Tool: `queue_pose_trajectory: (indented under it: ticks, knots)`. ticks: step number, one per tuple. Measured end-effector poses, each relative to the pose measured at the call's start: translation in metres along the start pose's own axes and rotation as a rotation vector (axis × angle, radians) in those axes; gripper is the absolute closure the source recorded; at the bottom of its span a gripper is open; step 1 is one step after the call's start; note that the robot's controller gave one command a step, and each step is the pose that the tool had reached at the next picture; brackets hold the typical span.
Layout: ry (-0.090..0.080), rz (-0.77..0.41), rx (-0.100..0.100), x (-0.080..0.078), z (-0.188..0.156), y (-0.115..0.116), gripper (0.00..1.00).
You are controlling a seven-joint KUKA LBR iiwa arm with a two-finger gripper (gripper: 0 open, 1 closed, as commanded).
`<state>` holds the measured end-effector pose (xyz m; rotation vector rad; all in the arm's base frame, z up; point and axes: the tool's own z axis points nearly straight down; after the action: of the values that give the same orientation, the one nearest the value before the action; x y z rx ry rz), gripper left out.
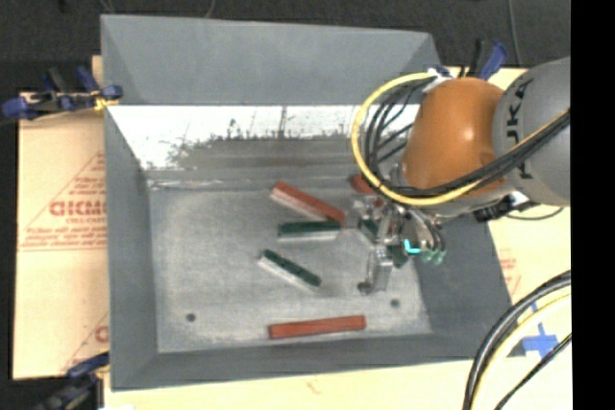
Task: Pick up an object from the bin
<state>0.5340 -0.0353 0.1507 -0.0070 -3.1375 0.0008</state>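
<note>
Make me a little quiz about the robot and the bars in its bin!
1. What colour is the front bar, the one nearest the bin's front wall?
2. True or false: the gripper is holding the front bar.
3. How many bars are green? A one, B two, C more than two.
Key: 1 red. 2 false: the gripper is apart from that bar, further back and to the view's right. 3 C: the upper green bar, the lower green bar and more green at the gripper.
</note>
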Motion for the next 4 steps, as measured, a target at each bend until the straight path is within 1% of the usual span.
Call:
queue_pose_trajectory:
  ticks: [1,2,3,4]
  knots:
    - [-0.008,-0.001,0.000,-0.002,-0.004,0.000,0.00]
    - [-0.013,0.131,-0.002,-0.056,0.040,0.016,0.00]
    - [-0.009,-0.061,0.001,-0.098,0.024,0.027,0.00]
    - [-0.009,0.099,-0.002,-0.104,0.028,0.040,0.00]
